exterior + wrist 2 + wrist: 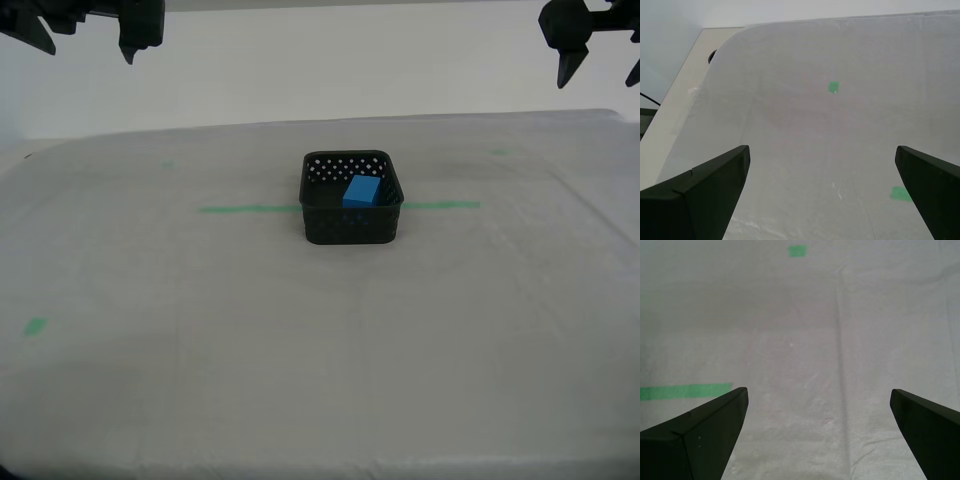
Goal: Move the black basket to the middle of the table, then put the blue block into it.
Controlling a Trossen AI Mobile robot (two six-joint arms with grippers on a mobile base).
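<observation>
On the counter (200,380), near the middle of its pale grey-white cloth, sits the black basket (351,226). The cloth is smooth with faint creases and soft folds, and the counter's far corners look rounded. A thin green tape line (248,209) runs across it from the exterior view's left to its right, passing under the basket, and small green tape squares (35,326) lie scattered on the cloth.

The basket is black plastic, roughly rectangular with rounded corners, its walls pierced by rows of small holes. Its sides sit about square to the tape line; I cannot tell which side is the longer.

Inside the basket lies the blue block (361,192), a small solid piece with plain smooth faces and crisp edges. It rests toward the exterior view's right of the basket and appears tilted, one end raised toward the wall. Its long axis seems to run roughly from near to far, though that is hard to judge.

My first hand (817,432) is released, its dark wedge-shaped fingers (695,440) spread wide above bare cloth, grasping nothing. My second hand (820,192) is likewise released, fingers (700,195) wide apart over the cloth near a rounded corner. Both hang well apart from the basket.
</observation>
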